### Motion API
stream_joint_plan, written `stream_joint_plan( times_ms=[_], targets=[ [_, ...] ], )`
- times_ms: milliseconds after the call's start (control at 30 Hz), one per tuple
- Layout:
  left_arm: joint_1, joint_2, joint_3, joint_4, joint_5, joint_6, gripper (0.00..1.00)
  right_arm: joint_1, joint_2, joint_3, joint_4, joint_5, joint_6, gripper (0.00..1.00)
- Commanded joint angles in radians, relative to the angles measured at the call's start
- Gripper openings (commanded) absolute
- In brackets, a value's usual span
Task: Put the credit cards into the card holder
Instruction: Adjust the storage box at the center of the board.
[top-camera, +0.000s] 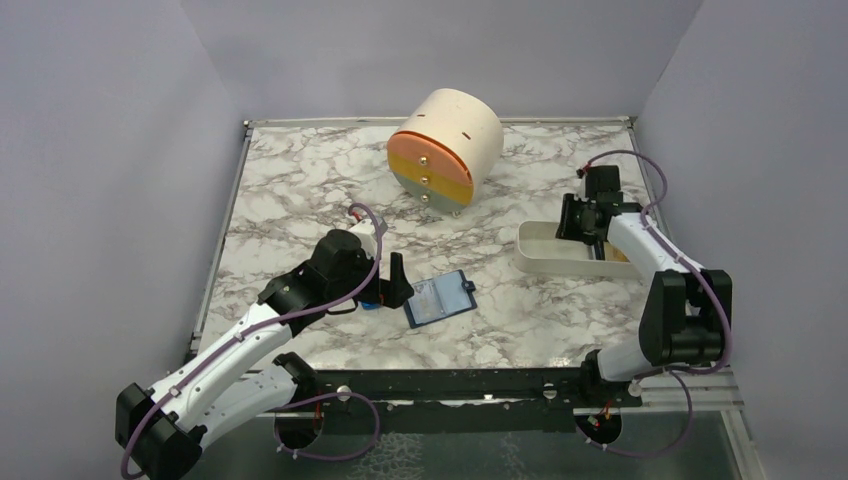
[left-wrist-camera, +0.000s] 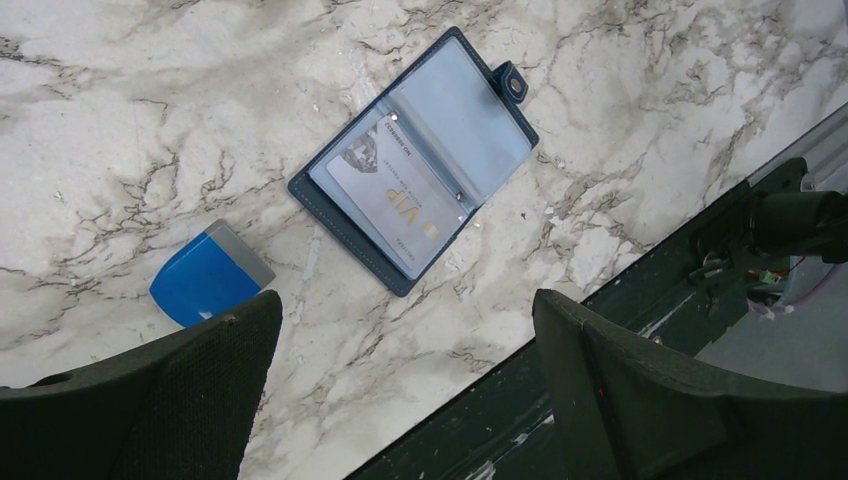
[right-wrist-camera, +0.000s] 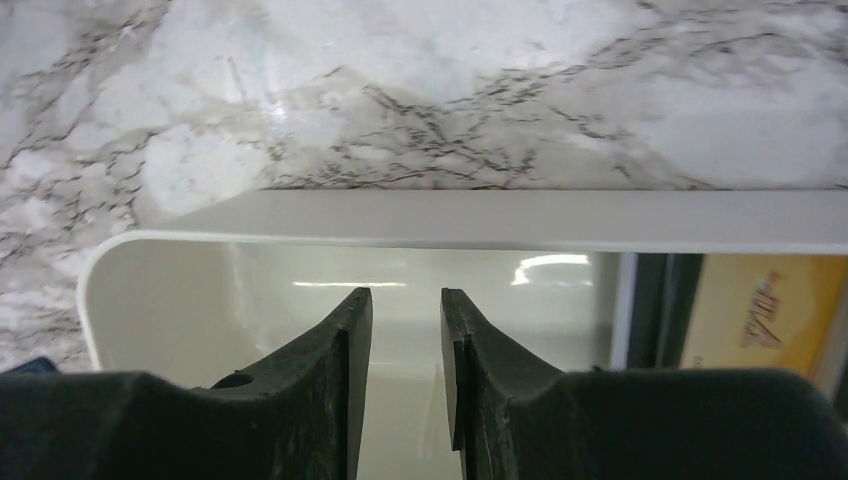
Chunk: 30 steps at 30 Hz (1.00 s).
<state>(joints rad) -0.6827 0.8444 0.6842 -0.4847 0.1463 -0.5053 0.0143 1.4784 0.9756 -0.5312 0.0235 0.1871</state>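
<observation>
My right hand (right-wrist-camera: 405, 300), narrowly apart and empty, hangs inside the tray (right-wrist-camera: 500, 220); I'd shift it over to pinch the yellow card (right-wrist-camera: 760, 315) by its edge. Left hand (left-wrist-camera: 405, 310) hangs wide apart.

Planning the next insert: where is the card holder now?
In the top view the card holder lies open near the table's front edge, just right of the left gripper, well left of the white tray.

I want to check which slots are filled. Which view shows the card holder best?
Left wrist: the card holder lies open, close up, a card visible inside. Top external shows it small; right wrist shows none.
</observation>
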Motion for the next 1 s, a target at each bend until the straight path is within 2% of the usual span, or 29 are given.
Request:
stream_joint_plan(
  times_ms=[0, 333, 633, 700, 833, 967],
  targets=[
    [-0.003, -0.002, 0.027, -0.002, -0.026, 0.004, 0.99, 0.039, -0.015, -0.041, 0.122, -0.236, 0.012, 0.33],
    [-0.003, -0.024, 0.025, -0.005, -0.067, -0.004, 0.99, 0.278, -0.003, -0.05, 0.091, -0.291, -0.045, 0.32],
    [-0.003, -0.04, 0.024, -0.011, -0.101, -0.008, 0.99, 0.323, -0.093, -0.029, -0.06, -0.277, -0.086, 0.32],
    [-0.003, -0.038, 0.026, -0.015, -0.106, -0.008, 0.99, 0.323, -0.113, 0.007, -0.101, -0.199, -0.089, 0.35],
    [-0.003, -0.042, 0.029, -0.015, -0.095, -0.006, 0.99, 0.323, -0.13, 0.076, -0.113, 0.043, -0.054, 0.52],
    [-0.006, -0.047, 0.028, -0.014, -0.088, -0.006, 0.99, 0.322, -0.068, 0.156, -0.177, 0.268, -0.032, 0.62]
  ],
)
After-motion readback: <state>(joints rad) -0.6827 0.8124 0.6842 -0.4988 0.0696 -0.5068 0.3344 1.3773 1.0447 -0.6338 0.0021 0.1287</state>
